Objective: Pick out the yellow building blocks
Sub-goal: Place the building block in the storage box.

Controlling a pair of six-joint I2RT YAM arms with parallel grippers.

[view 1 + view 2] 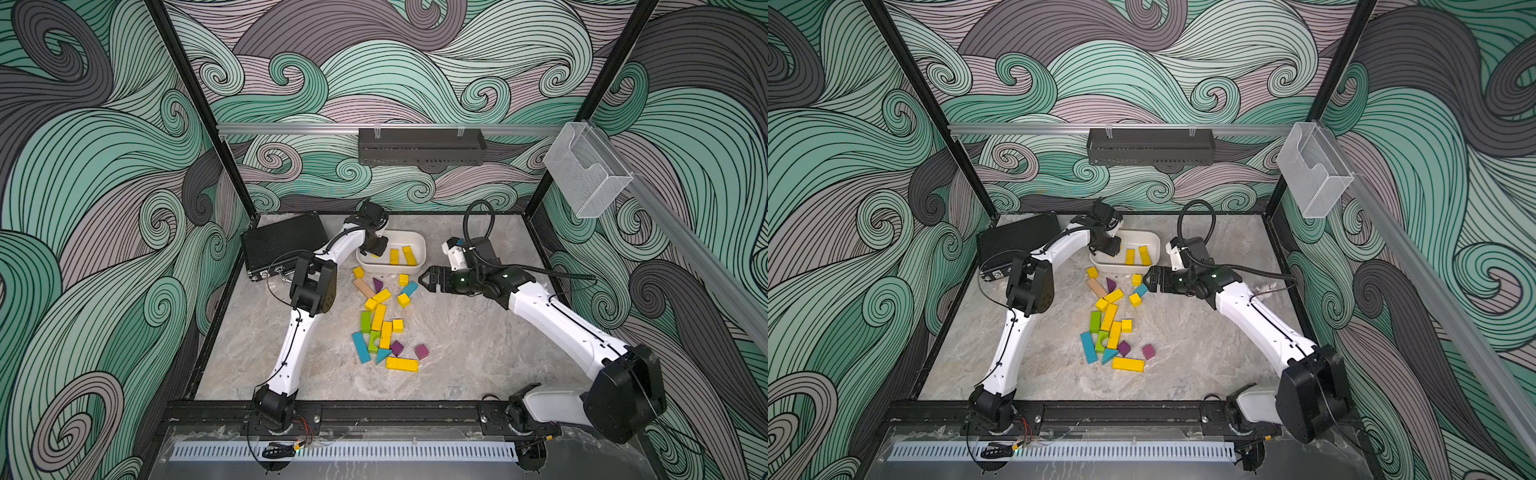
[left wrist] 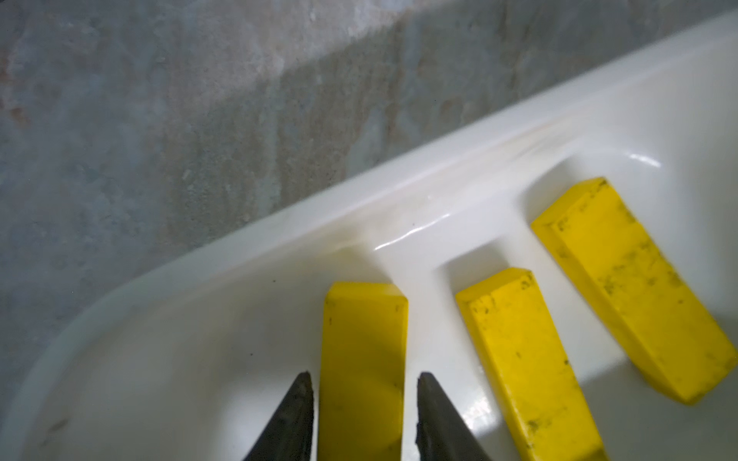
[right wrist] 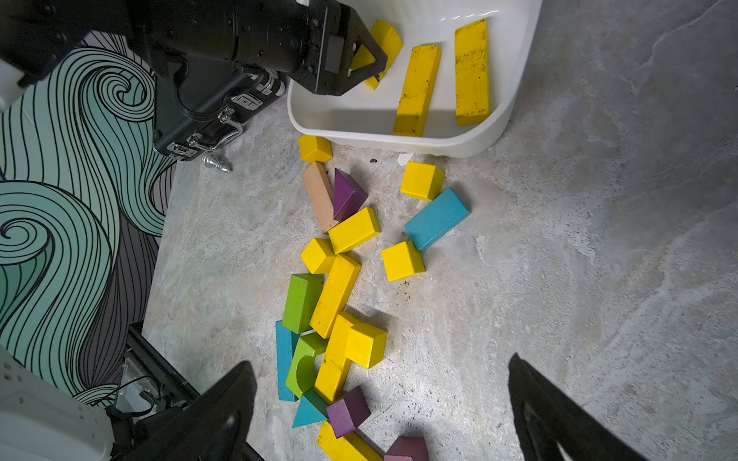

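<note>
Left pincer [image 2: 365,377] straddles yellow bar [image 2: 361,327], seemingly without touching.

White arms [image 1: 291,349], black joints [image 1: 312,286], looping black cable [image 1: 466,224]

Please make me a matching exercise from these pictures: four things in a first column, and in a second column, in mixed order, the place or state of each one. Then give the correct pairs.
Column one
1. left gripper
2. right gripper
3. tan bar
4. black case

Column two
A. lies beside a purple triangular block
B. wide open over the table
C. in the table's far corner, behind the left arm
D. in the white tub, jaws either side of a yellow bar

Pairs: 1-D, 2-B, 3-A, 4-C
</note>
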